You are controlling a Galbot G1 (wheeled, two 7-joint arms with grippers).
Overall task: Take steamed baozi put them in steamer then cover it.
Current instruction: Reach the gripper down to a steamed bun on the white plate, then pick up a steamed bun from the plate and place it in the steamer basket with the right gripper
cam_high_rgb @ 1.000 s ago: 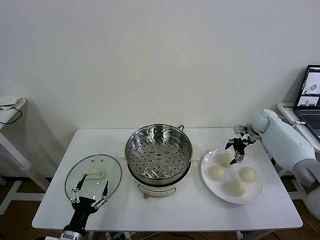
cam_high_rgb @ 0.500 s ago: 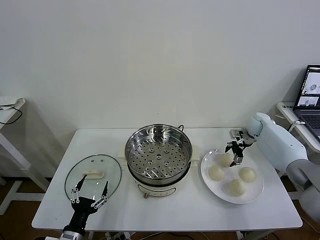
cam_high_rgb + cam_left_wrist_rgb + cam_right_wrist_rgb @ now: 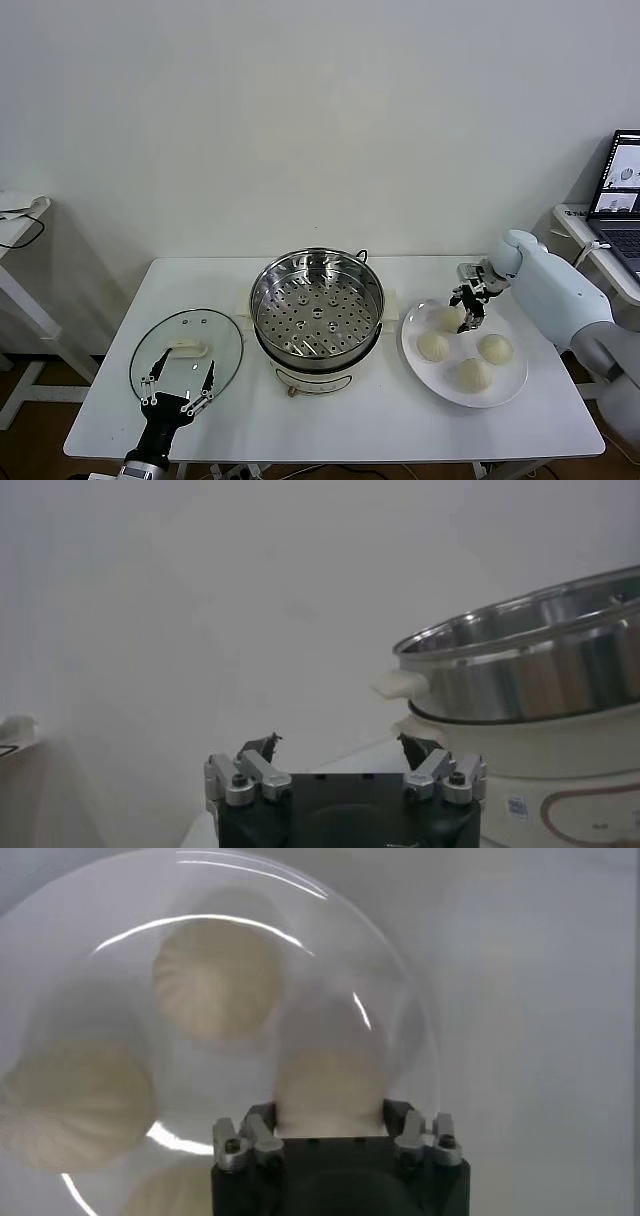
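The right gripper (image 3: 470, 313) clamps a cream-white pleated bun (image 3: 330, 1073) on the flat white plate (image 3: 512, 388), the shiny steel steamer (image 3: 317, 305) lying to its left.

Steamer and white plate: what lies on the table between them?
Nothing; in the head view the table is bare between the steamer and the plate.

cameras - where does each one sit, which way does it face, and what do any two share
Head view: on the robot's head, looking forward and down at the table; both arms show, left gripper near the cover, right gripper at the plate.
Left wrist view: on the left wrist, looking level past its open gripper at the steamer wall.
Right wrist view: on the right wrist, looking down at the steamed baozi between its fingers.
Head and right wrist views share plate and baozi.
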